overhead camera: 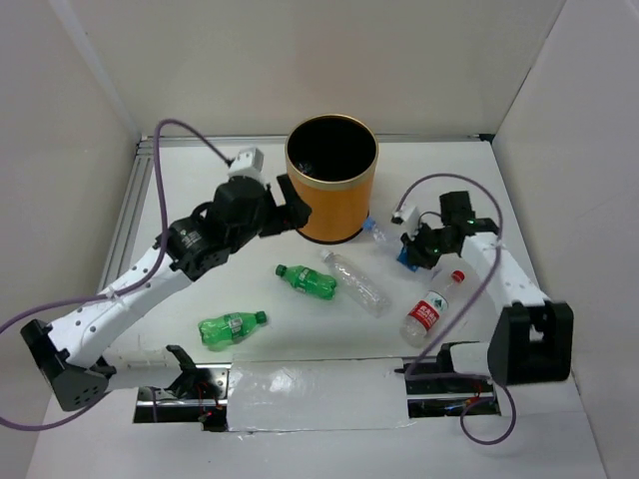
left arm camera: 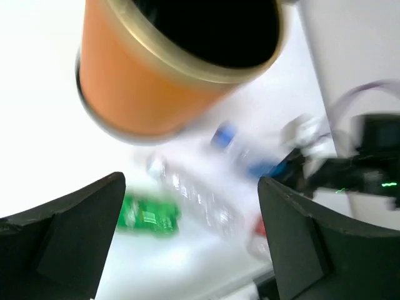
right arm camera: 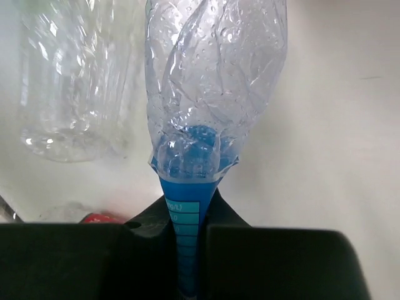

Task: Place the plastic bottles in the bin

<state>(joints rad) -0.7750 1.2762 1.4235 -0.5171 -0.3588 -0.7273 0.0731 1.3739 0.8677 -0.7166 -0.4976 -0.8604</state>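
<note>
The orange bin with a gold rim stands at the back middle. My left gripper hovers open and empty against the bin's left side; its wrist view shows the bin above the spread fingers. My right gripper is shut on the blue-labelled bottle, which is crushed flat between the fingers. Two green bottles, a clear bottle and a red-labelled bottle lie on the table.
White walls close in the table on the left, back and right. A metal rail runs along the left edge. Both arm bases sit at the near edge beside a white sheet.
</note>
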